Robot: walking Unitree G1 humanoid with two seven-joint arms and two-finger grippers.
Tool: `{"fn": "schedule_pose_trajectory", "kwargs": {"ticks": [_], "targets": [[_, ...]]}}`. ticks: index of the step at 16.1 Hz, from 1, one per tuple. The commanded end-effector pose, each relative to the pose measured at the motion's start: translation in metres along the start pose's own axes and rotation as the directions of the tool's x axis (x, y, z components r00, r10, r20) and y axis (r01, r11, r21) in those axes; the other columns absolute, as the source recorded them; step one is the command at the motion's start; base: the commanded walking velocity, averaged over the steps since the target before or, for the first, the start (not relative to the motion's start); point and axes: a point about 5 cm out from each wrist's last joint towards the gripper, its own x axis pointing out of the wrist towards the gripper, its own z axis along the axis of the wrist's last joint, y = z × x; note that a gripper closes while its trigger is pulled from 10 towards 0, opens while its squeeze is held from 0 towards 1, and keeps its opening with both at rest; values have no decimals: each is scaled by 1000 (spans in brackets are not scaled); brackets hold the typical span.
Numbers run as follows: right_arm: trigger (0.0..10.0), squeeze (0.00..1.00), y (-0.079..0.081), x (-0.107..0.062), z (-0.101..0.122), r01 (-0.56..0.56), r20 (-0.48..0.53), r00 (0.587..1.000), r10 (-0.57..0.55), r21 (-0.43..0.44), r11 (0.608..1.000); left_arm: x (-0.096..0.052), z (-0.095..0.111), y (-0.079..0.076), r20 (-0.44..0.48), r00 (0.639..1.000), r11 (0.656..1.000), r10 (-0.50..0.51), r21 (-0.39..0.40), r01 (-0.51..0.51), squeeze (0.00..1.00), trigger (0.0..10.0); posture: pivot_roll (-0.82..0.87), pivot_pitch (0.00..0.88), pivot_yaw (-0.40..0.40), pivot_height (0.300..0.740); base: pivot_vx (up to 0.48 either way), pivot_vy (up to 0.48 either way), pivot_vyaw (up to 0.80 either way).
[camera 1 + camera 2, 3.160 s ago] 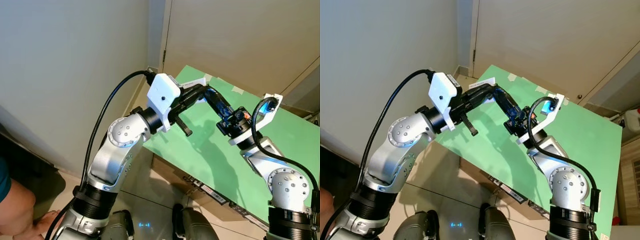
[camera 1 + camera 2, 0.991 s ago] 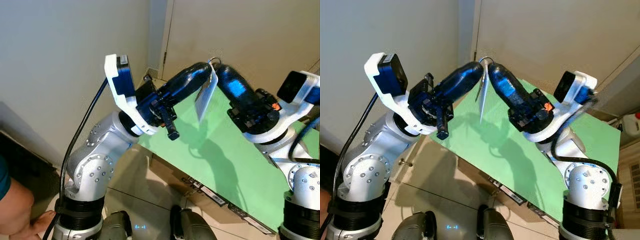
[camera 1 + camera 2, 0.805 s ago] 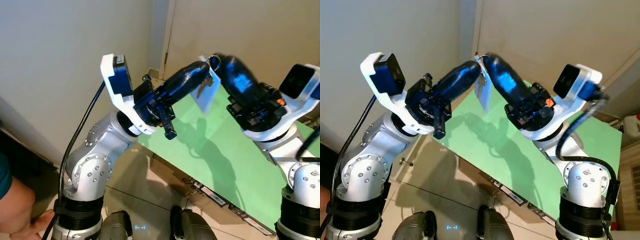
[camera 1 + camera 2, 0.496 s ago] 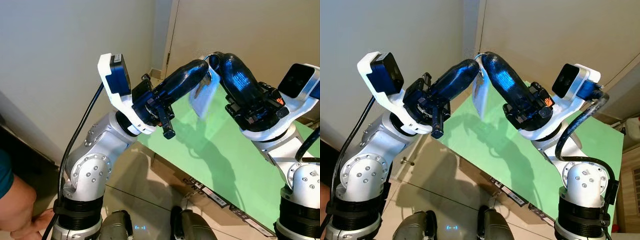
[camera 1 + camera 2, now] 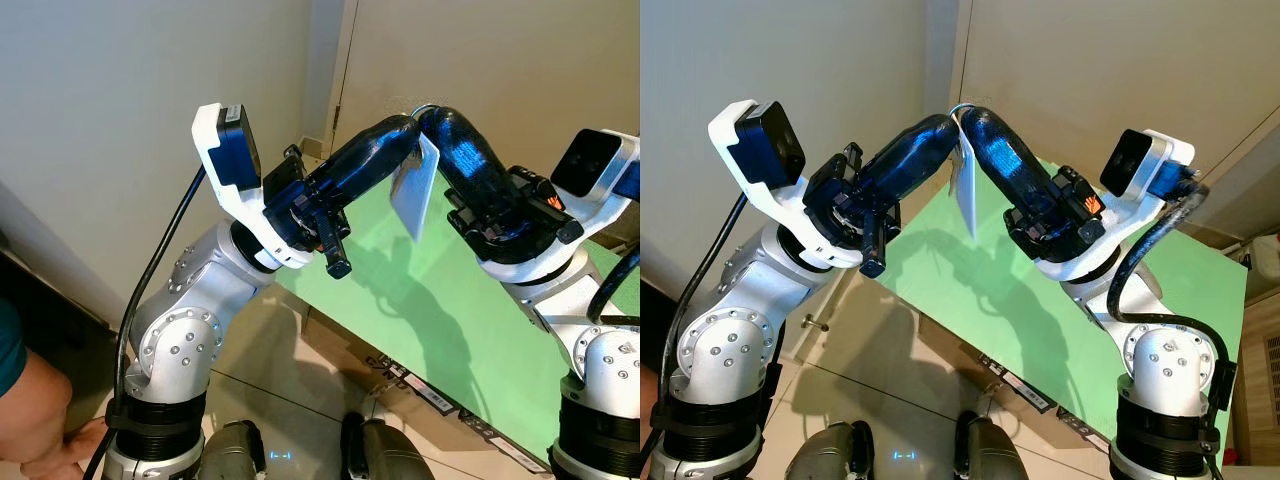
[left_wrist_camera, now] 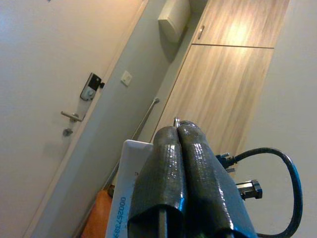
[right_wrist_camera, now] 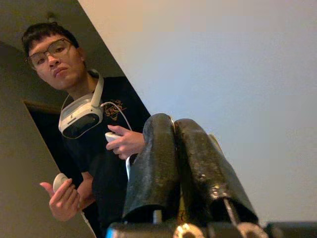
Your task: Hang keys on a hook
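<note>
Far left, lower corner of the left eye view: a person's bare leg and foot near the floor. In the right wrist view a person (image 7: 94, 134) in a black shirt stands holding a small controller in each hand, with a headset around the neck.

Left gripper (image 5: 408, 128) raised in front of the head camera, over the near edge of the green table (image 5: 470, 330). Its two black fingers are pressed together; left wrist view shows no gap between them, with a thin metal ring tip poking out at the fingertips. The white key tag (image 5: 415, 190) hangs just below that tip, tilted, lower corner pointing down above the table, not touching it. Printed digits run along the tag's edge in the left wrist view (image 6: 121, 218).

Right gripper (image 5: 432, 115) meets the left one tip to tip at the same spot, fingers also pressed together. Cannot tell which gripper carries the ring; both touch it at the meeting point. A small key hangs behind the tag, too hidden to describe.

Behind the left gripper in its wrist view: a door with a handle and lock (image 6: 81, 101) and a wooden cabinet (image 6: 223, 94).
</note>
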Motion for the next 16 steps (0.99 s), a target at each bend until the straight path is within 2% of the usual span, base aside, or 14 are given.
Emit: {"fn": "schedule_pose_trajectory", "kwargs": {"ticks": [1, 6, 7, 8, 9, 14, 15, 16], "targets": [[0, 0, 1, -3, 1, 4, -5, 1000, -4, -4, 1000, 5, 3, -7, 4, 999, 999, -41, 2, 41, 0, 0, -68, 168, -81, 740, 0, 0, 0], [0, 0, -1, -2, 1, 28, 3, 1000, -28, -6, 1000, 4, 5, -5, 7, 1000, 1000, -26, 15, 25, 0, 0, -66, 168, -83, 740, 0, 0, 0], [0, 0, -1, -2, 1, 32, 4, 999, -32, -7, 999, 4, 5, -4, 6, 1000, 1000, -19, 19, 19, 0, 4431, -66, 168, -83, 740, 0, 0, 0], [0, 0, -4, 0, 2, 60, 15, 998, -60, -16, 998, 5, 1, 4, -15, 998, 997, 56, 54, -55, 0, 10000, -66, 168, -83, 740, 0, 0, 0], [0, 0, -6, 0, 2, 84, 26, 996, -84, -19, 996, 4, 2, 10, 10, 995, 993, 103, 58, -104, 1000, 10000, -68, 166, -88, 740, 0, 0, 0], [0, 0, -19, -1, 9, 190, 86, 979, -187, -34, 981, 3, 1, 12, 8, 992, 990, 124, 68, -124, 1000, 10000, -68, 159, -91, 740, 0, 0, 0], [0, 0, -26, -2, 12, 255, 120, 961, -248, -44, 966, 2, -2, 13, 0, 991, 988, 135, 75, -134, 1000, 10000, -68, 159, -91, 740, 0, 0, 0], [0, 0, -45, -8, 20, 426, 199, 891, -408, -61, 902, 0, -3, 19, 10, 984, 981, 178, 83, -178, 1000, 10000, -69, 152, -91, 740, 0, 0, 0]]}}
